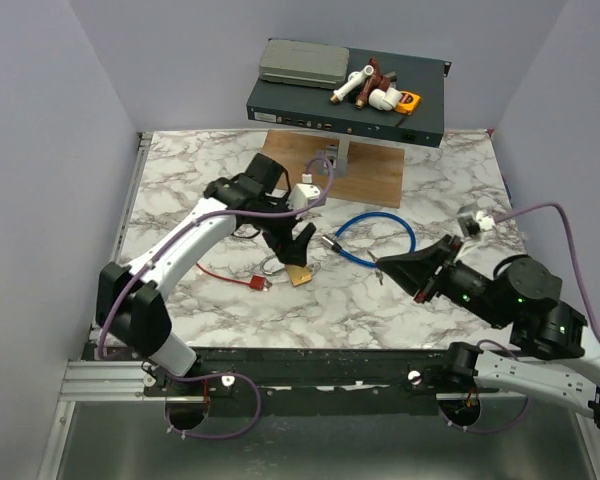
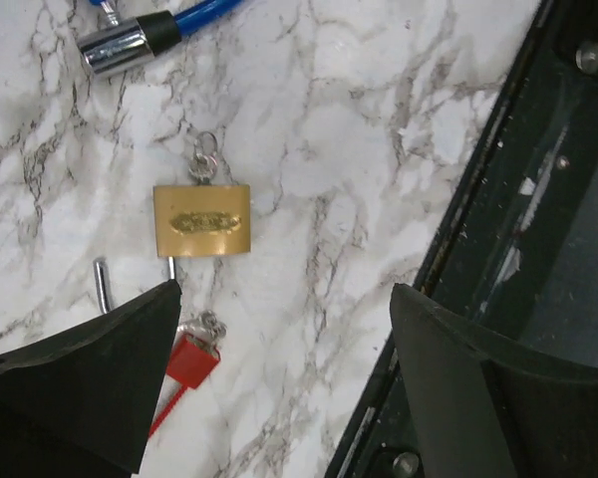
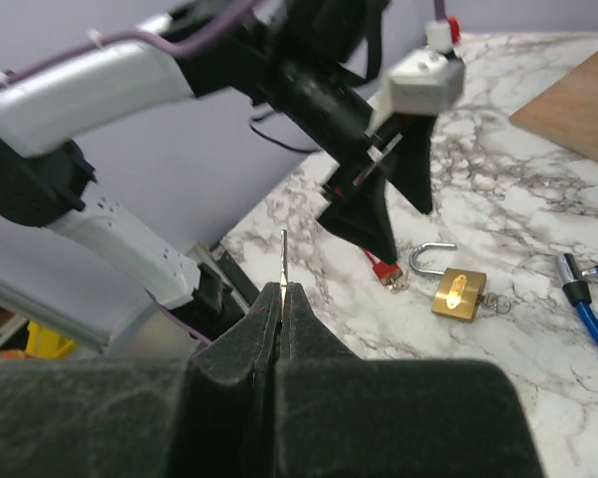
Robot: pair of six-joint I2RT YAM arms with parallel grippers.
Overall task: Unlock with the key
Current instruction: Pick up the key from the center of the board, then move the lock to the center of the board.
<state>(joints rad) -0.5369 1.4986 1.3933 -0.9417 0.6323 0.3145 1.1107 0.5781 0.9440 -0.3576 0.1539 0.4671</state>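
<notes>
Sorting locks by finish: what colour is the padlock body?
Padlock body is brass-gold; best in left wrist view.

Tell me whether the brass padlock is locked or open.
Open. The padlock lies flat with one shackle leg outside its body.

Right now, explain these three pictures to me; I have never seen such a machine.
These are two robot arms bolted at the near edge of a marble table. One picture looks down from above and behind them. The other two come from a small camera on each wrist. Each arm ends in a two-finger end effector. The left end effector is open above a brass padlock that lies on the table, and it holds nothing. The right end effector is shut on a thin metal key. A blue cable and a red tag lie near the padlock.
</notes>
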